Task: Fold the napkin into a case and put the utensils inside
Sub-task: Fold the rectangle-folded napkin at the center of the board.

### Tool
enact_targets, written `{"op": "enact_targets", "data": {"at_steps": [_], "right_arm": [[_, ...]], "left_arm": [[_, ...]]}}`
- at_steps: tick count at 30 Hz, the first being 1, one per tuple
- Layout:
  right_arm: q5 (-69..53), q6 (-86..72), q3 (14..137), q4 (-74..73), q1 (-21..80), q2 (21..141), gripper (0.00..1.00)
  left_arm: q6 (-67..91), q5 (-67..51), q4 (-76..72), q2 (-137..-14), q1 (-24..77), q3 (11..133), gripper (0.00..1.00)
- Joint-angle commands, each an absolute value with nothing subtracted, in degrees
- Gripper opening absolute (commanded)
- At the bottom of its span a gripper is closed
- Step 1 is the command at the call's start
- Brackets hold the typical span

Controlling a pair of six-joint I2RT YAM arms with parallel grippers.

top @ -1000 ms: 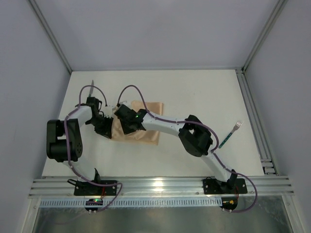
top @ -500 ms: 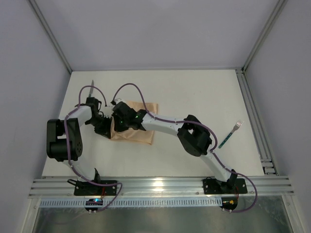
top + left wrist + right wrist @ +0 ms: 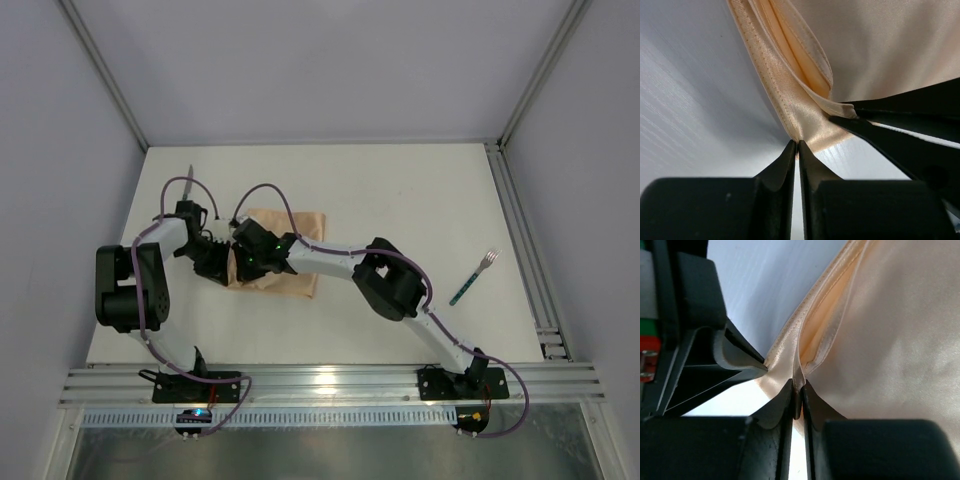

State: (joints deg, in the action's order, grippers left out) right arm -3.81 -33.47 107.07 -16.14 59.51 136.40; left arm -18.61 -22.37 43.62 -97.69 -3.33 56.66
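Closest in, my left gripper (image 3: 796, 145) is pinched nearly shut on the hemmed corner of the napkin (image 3: 880, 45). A second ago it was wider, so it has just taken hold. The right gripper (image 3: 797, 387) is clamped on the doubled hem at the same corner, and the two sets of fingers almost touch.

From overhead, the right arm has swung left in that second. The cloth has come with it: its right edge now sits further left than it did, and the visible patch is narrower. I read that as a fold being gathered at the left side, with both grips now sharing the layers.

There is no case yet, only a loosely layered cloth, and nothing lies inside it. The fork (image 3: 473, 277) lies on the table (image 3: 420, 200), well apart to the right. At the far left is a slim silver sliver I take for the knife (image 3: 189, 174); its handle I can't make out.
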Motion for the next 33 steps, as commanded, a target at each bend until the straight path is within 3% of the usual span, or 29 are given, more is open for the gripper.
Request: {"op": "enact_targets", "data": {"at_steps": [1, 2, 5, 9, 16, 21, 24, 25, 29, 33], "right_arm": [[-5.71, -34.19, 107.84, -14.33, 59.85, 136.05, 0.16], [-5.89, -34.10, 107.93, -14.24, 59.85, 135.97, 0.28], [-7.03, -33.58, 108.63, -14.41, 59.94, 135.01, 0.42], [-7.56, -32.35, 108.46, -14.94, 59.94, 131.76, 0.51], [-5.80, -28.74, 103.98, -16.69, 59.85, 121.39, 0.57], [-0.46, -28.12, 90.73, -16.61, 59.85, 111.64, 0.57], [3.77, -29.09, 83.34, -18.10, 59.42, 107.15, 0.49], [3.87, -30.22, 81.75, -18.54, 58.81, 105.66, 0.38], [2.90, -32.34, 74.37, -17.05, 57.66, 104.76, 0.22], [1.58, -34.01, 72.25, -14.95, 57.39, 106.69, 0.13]], "left_arm": [[-19.34, -22.85, 43.86, -98.53, -4.04, 56.86, 0.09], [-19.34, -22.85, 43.94, -98.44, -4.04, 56.87, 0.09], [-19.77, -22.85, 44.99, -97.91, -4.74, 57.92, 0.13], [-20.56, -22.15, 46.40, -96.68, -6.06, 59.59, 0.18], [-21.01, -21.09, 49.22, -93.17, -6.68, 61.35, 0.27], [-21.27, -25.03, 50.62, -89.83, -6.68, 61.96, 0.39], [-21.27, -27.50, 51.42, -88.42, -6.68, 62.23, 0.46], [-21.27, -27.60, 51.07, -88.33, -6.59, 61.88, 0.47], [-21.01, -25.14, 49.05, -90.25, -5.45, 60.74, 0.49], [-20.22, -23.65, 46.32, -93.24, -3.26, 59.07, 0.48]]}}
